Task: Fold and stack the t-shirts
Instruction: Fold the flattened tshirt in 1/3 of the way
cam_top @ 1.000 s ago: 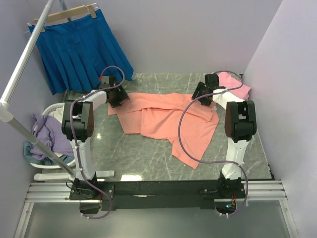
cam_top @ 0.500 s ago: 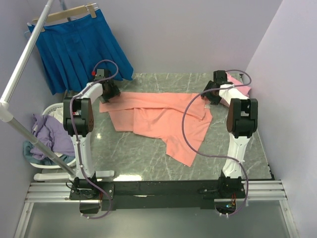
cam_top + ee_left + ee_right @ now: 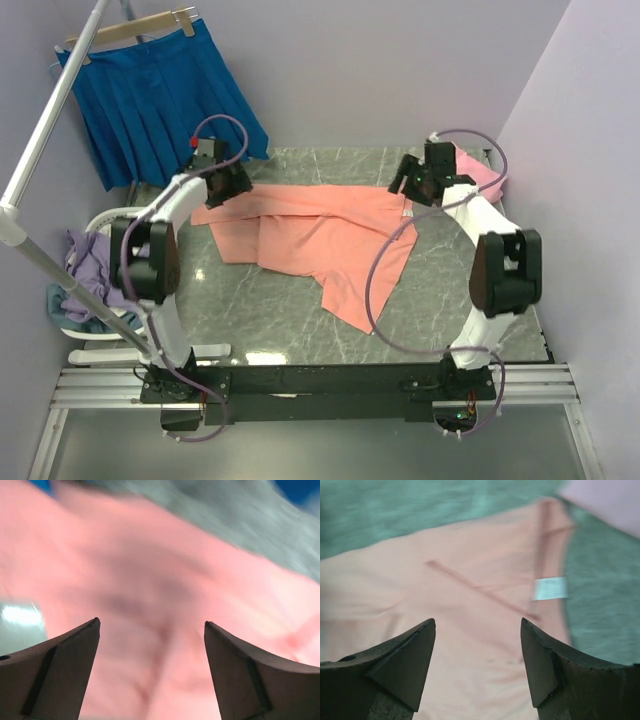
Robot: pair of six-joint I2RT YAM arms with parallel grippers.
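The salmon-orange t-shirt (image 3: 320, 235) lies spread and rumpled across the far half of the marble table, one corner trailing toward the near middle. It fills the left wrist view (image 3: 150, 595) and the right wrist view (image 3: 460, 605), where a white label (image 3: 550, 588) shows. The lighter pink t-shirt (image 3: 482, 172) lies folded at the far right corner, and it shows in the right wrist view (image 3: 610, 500). My left gripper (image 3: 226, 186) is open over the shirt's far left edge. My right gripper (image 3: 416, 184) is open over its far right edge. Neither holds cloth.
A bright blue pleated skirt (image 3: 160, 100) hangs on a hanger at the back left. A white basket (image 3: 100, 225) with lilac clothes (image 3: 92, 275) stands left of the table. A white rack pole (image 3: 45, 130) slants across the left. Walls close the back and right.
Both arms have risen from the salmon-orange shirt, and their grippers have opened wider. The right gripper is still beside the pink shirt.
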